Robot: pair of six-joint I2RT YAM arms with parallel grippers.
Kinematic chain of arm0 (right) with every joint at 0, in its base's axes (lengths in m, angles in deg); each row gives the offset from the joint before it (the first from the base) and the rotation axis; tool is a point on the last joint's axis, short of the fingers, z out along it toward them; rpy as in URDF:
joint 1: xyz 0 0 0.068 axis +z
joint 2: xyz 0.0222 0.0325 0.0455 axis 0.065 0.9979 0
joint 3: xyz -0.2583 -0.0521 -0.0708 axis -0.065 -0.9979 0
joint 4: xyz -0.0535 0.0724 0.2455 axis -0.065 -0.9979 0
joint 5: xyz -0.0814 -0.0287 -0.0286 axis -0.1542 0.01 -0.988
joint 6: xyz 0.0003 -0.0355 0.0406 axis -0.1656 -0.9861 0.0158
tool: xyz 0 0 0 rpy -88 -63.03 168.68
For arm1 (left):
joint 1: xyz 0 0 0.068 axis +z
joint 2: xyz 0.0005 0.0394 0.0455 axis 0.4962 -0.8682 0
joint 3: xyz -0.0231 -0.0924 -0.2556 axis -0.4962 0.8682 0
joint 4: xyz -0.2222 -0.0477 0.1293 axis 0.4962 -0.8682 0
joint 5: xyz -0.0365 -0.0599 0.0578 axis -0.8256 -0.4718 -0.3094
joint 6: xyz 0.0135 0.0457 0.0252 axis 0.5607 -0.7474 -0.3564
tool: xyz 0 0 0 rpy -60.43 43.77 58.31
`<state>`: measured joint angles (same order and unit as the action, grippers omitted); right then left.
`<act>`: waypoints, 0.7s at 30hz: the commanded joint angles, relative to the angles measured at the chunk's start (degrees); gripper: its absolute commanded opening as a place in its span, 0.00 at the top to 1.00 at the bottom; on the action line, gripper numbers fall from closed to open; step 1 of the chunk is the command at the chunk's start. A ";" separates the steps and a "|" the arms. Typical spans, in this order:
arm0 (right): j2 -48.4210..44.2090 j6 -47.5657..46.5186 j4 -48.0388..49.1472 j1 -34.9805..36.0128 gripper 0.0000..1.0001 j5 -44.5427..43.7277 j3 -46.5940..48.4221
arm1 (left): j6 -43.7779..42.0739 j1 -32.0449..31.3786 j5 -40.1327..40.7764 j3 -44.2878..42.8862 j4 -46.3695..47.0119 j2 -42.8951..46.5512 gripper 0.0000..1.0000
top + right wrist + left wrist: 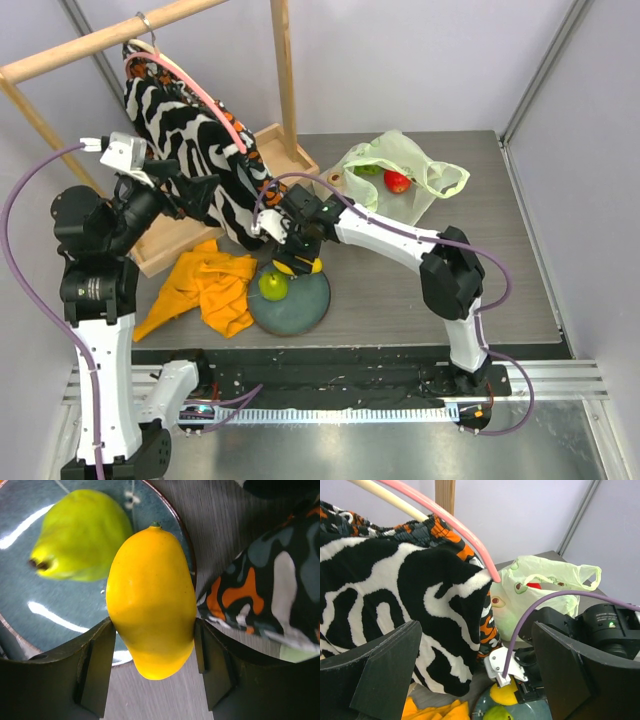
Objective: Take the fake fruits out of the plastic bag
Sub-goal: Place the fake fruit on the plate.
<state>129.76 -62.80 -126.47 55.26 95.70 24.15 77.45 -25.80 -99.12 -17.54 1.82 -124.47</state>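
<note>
The smooth, glossy yellow plastic mango [150, 605] is clamped across its middle by the right gripper [152, 630], held over the 12 o'clock rim of the round grey-blue glazed plate [308, 308]. A waxy lime-green plastic fruit [273, 286] with a dark stem pit already lies on the plate toward 10 o'clock. The thin, crinkly pale-green plastic bag [385, 205] sits on the grey wood-grain desk [500, 260] at about 1 o'clock from the plate, and a red apple [397, 181] and another green piece [368, 170] show inside it.

This looks like the set-down step. The mango likely needs lowering further inside the rim, clear of the green fruit, before release, since its rounded shape could roll.

The left gripper [477, 630] is spread wide and empty, facing a fuzzy black-and-white striped garment [395, 605].
</note>
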 commanded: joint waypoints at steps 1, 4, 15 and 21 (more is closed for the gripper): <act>2.67 0.11 4.48 0.15 0.75 -0.94 -0.24 | 1.08 0.54 -1.12 0.50 0.51 -0.73 0.03; 3.64 0.28 4.56 0.06 0.75 -1.03 -0.24 | 0.99 0.63 -1.03 0.77 0.69 -1.08 0.03; 2.87 0.82 1.15 0.06 0.25 -2.78 1.43 | 1.95 0.71 -1.73 0.94 2.71 -3.19 0.03; -6.09 -1.47 -10.98 -1.34 0.20 -2.26 4.25 | 2.83 0.62 -2.88 0.33 4.02 -5.65 0.03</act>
<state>133.89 -62.83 -129.20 55.24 93.23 24.93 78.96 -25.50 -100.13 -16.32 2.33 -128.82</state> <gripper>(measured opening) 0.795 0.972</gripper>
